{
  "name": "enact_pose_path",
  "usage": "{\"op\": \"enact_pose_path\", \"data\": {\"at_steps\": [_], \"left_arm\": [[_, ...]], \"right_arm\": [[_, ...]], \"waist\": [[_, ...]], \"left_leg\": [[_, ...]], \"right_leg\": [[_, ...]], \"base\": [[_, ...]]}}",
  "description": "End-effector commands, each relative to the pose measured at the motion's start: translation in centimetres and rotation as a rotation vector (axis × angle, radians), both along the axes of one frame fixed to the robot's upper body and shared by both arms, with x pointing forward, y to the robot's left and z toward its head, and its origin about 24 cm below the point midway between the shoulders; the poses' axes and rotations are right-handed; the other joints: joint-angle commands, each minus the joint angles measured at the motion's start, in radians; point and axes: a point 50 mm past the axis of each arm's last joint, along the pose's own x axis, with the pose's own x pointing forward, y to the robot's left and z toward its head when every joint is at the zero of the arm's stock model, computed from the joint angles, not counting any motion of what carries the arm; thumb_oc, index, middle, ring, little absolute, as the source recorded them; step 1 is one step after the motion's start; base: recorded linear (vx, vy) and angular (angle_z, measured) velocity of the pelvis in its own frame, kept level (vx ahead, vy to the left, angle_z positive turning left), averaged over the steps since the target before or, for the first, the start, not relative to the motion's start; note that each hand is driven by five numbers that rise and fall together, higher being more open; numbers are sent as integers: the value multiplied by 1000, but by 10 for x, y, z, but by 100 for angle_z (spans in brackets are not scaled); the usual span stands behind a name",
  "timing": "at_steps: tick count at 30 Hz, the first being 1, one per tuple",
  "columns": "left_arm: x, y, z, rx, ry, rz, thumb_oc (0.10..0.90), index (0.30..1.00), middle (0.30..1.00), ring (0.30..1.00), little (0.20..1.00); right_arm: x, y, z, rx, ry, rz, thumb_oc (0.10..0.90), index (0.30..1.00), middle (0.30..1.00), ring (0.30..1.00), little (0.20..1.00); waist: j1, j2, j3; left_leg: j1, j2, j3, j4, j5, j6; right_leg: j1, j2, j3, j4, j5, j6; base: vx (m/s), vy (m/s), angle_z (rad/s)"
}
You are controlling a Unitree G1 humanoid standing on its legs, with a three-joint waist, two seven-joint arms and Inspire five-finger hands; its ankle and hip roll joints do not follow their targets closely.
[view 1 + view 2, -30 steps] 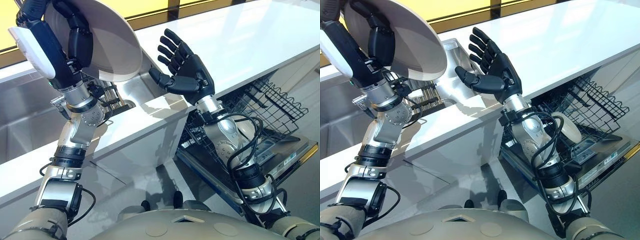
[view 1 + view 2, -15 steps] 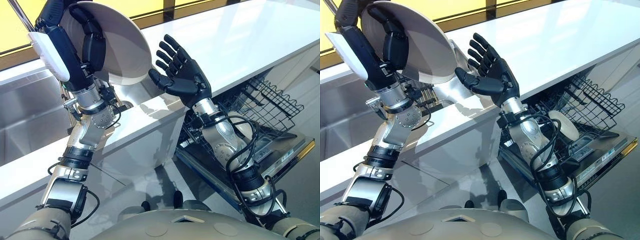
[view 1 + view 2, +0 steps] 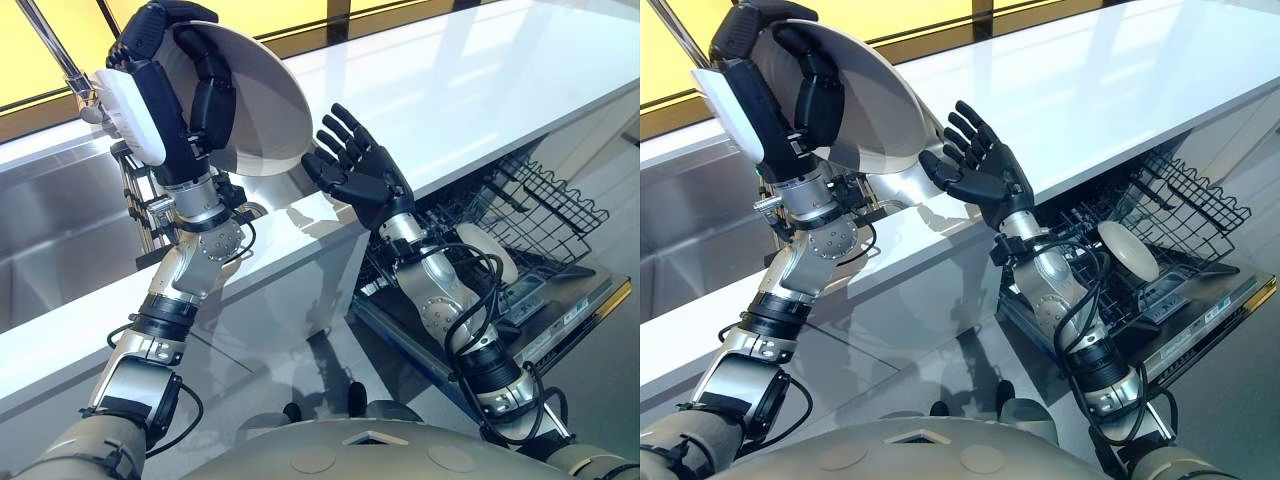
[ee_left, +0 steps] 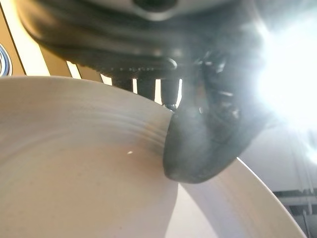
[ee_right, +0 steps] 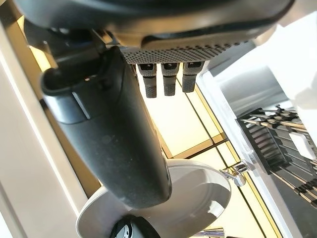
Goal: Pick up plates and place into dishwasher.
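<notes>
Above sink (image 3: 60, 230), one white plate (image 3: 255, 105) clamped in my left hand (image 3: 205, 90), fingers curled over rim. My right hand (image 3: 360, 175) just beside it, fingers spread apart. Second plate (image 3: 1128, 250) stands in dishwasher rack (image 3: 1185, 215), partly hidden behind my arm.

A smooth, glazed ceramic look is shown by the white plate (image 3: 255, 100), which is clasped by matt black fingers (image 3: 210, 95) of plastic. Beneath the fingers, brushed metal is seen in the sink (image 3: 60, 230). The white counter (image 3: 480, 90) is glossy and reflective. Dark coated wire is seen in the dishwasher rack (image 3: 545, 200).
</notes>
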Motion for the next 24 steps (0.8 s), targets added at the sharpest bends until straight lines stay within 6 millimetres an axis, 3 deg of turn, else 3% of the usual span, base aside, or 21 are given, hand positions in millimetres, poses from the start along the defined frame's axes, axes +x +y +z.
{"op": "enact_pose_path", "data": {"at_steps": [1,11,17,23,24], "left_arm": [[-4,-46,15,69,-95,-241,100,300,300,300,200],[-9,-65,5,70,-49,-328,100,300,300,300,200],[-8,-66,0,58,-16,-328,100,300,300,300,200],[-10,-65,-5,51,8,-344,100,300,300,300,200],[-11,-65,-7,55,13,-347,100,300,300,300,200]], "right_arm": [[-5,31,49,157,-211,98,800,900,900,900,900],[-10,45,36,109,-198,165,800,900,900,900,900],[-14,51,41,106,-232,209,800,900,900,900,900],[-14,46,44,89,-258,137,800,900,900,900,900],[-14,44,44,91,-263,118,641,764,764,764,741]], "waist": [[-2,3,-83],[-4,9,-78],[-6,12,-72],[-4,15,-71],[-3,15,-71]], "left_leg": [[-34,-38,4,1,-75,34],[-35,-35,7,1,-74,31],[-29,-33,8,1,-80,29],[-25,-32,9,1,-80,26],[-24,-32,9,1,-81,27]], "right_leg": [[46,40,-42,58,-176,29],[48,44,-35,44,-170,31],[54,44,-35,42,-175,32],[58,42,-39,38,-172,34],[58,42,-38,37,-172,34]], "base": [[0,0,0],[0,0,0],[7,-6,-4],[0,0,0],[0,0,0]]}}
